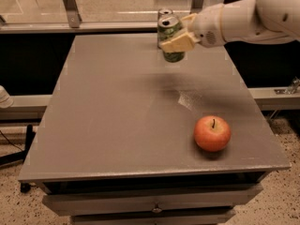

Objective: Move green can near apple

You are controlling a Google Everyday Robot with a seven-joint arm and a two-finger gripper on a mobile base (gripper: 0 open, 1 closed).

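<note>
The gripper, smooth matt cream plastic, clasps the glossy green metal can with its shiny silver top above the far side of the flat grey table, which looks matt and faintly scuffed. The round red-orange apple has a soft sheen.
</note>
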